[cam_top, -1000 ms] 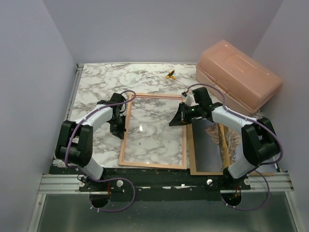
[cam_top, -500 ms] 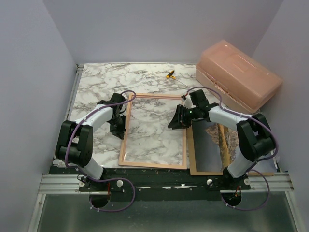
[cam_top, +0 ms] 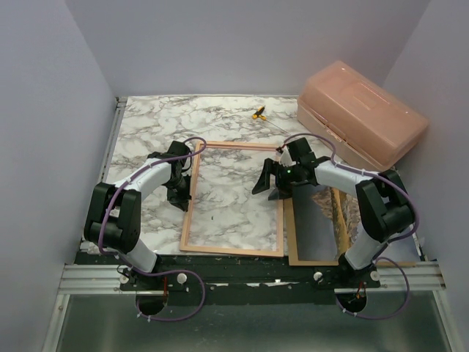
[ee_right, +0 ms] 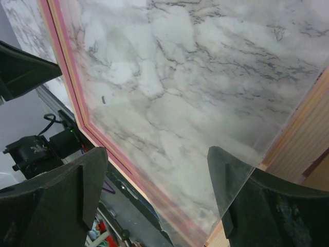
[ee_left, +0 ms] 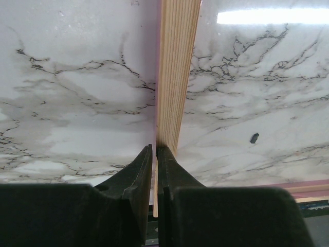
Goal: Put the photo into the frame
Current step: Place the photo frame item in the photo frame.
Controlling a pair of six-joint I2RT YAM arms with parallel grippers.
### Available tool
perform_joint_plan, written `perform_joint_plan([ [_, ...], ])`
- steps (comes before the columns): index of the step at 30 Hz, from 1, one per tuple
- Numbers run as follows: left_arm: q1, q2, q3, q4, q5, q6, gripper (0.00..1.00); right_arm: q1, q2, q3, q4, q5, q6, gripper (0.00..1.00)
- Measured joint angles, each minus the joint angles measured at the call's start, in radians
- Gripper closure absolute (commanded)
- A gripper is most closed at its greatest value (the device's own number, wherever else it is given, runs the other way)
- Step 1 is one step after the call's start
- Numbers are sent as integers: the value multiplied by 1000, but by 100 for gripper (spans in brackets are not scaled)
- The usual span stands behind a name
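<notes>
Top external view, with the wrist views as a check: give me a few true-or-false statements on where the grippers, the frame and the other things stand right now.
1. The right gripper stands open. True.
2. The left gripper hangs clear of the frame. False: its jaws are closed on the frame's left edge.
3. The salmon box sits at the far right of the table, lid shut. True.
4. The photo already lies in the frame. False: only the marble table shows through the frame's opening.
5. The small yellow-and-black thing lies inside the frame. False: it lies on the table beyond the frame's far edge.
</notes>
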Motion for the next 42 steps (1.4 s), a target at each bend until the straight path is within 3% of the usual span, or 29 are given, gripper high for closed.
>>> perform_joint_plan([
  [12, 0, 0, 0, 0, 0, 0, 88, 13, 21, 4, -33, 82, 16, 0],
  [26, 0, 0, 0, 0, 0, 0, 88, 76, 69, 106, -178, 226, 20, 0],
  [42, -5, 2, 1, 0, 0, 0, 88, 90, 61, 119, -224, 294, 20, 0],
])
